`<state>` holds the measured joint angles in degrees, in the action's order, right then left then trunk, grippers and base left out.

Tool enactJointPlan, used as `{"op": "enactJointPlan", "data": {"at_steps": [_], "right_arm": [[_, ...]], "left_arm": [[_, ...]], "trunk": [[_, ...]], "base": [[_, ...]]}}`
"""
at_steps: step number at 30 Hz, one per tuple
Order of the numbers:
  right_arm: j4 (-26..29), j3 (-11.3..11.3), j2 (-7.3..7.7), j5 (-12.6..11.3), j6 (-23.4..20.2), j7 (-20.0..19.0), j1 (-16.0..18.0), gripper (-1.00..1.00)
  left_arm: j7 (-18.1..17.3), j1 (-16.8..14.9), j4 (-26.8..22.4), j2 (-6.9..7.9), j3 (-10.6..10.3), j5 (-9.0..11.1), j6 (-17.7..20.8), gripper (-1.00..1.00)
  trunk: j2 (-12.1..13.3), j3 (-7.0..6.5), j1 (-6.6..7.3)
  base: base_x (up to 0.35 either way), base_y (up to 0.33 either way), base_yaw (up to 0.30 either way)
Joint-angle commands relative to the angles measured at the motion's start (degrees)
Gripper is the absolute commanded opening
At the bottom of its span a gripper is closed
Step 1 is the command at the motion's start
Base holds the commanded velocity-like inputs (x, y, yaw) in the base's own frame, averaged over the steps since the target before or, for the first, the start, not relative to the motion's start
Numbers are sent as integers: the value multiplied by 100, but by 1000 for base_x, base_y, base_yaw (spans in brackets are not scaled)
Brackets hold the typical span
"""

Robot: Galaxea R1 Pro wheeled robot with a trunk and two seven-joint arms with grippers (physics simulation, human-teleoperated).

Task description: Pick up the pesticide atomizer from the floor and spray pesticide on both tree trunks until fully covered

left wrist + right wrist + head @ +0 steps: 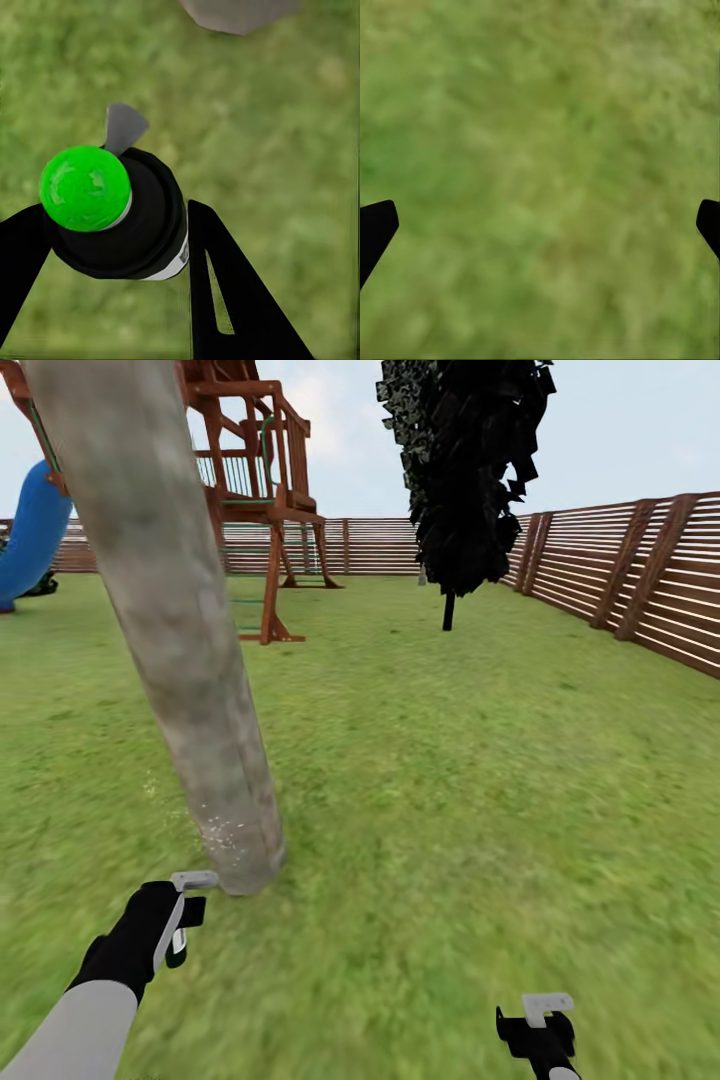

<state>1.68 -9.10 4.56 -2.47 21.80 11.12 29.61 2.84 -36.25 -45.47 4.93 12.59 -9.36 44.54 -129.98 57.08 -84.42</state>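
My left claw [112,247] gripped the atomizer [112,214], its mist speckled the trunk's [170,620] base, my right claw [540,225] hung open; plenty remained.

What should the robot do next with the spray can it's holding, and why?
Probably raise the left claw and keep spraying higher: it grips the atomizer near the tree trunk, and pale specks show only near the trunk's base, so the upper part looks uncovered.

Bright, even daylight with no cast shadows; grass [540,150] renders blurry, wrist views softest
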Motion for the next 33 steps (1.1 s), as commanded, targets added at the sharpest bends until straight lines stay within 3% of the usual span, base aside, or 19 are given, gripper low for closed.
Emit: {"op": "enactJointPlan", "data": {"at_steps": [1,3,6,8,13,15,20,23,29,31,33], "right_arm": [[-1,-48,1,-25,9,21,1,100],[-1,-48,1,-27,9,21,1,100],[-1,-48,9,-31,9,30,1,100],[-1,-48,16,-27,4,33,1,100],[-1,-48,27,-25,9,39,1,100],[-1,-48,22,-25,9,32,1,100],[-1,-48,18,-25,7,32,1,100],[-1,-48,18,-25,9,30,1,100],[-1,-48,18,-25,9,30,1,100],[-1,-48,18,-25,9,30,1,100],[-1,-48,24,-25,6,30,1,100]], "left_arm": [[-15,-5,-10,-9,4,-40,27,-100],[-57,-5,-44,-34,-5,-33,28,-100],[-49,-22,-244,-347,-32,-47,38,-100],[-71,-69,-370,-399,-36,-46,85,-100],[-82,-180,-993,-376,-46,-59,774,-100],[-90,-224,-1373,-353,-52,-65,1222,-100],[-91,-648,-1394,-311,-46,-113,1291,-100],[-91,-684,-1395,-266,-49,-114,1294,-100],[-83,-631,-1387,-331,-77,-105,1286,-100],[-68,-629,-1386,-343,-312,-112,1285,-100],[-60,-629,-1386,-346,-398,-117,1285,-100]], "trunk": [[-2,5,-1],[-2,5,-1],[-2,5,-1],[-2,5,-1],[-2,5,-1],[-2,5,-1],[-2,5,-1],[-2,5,-1],[-2,5,-1],[-2,5,-1],[-2,5,-1]], "base": [[147,-265,277],[68,-270,276],[6,-275,114],[-61,-275,15],[42,-186,1],[152,-60,62],[6,-2,246],[0,0,276],[52,-27,240],[220,-146,32],[235,-158,9]]}}
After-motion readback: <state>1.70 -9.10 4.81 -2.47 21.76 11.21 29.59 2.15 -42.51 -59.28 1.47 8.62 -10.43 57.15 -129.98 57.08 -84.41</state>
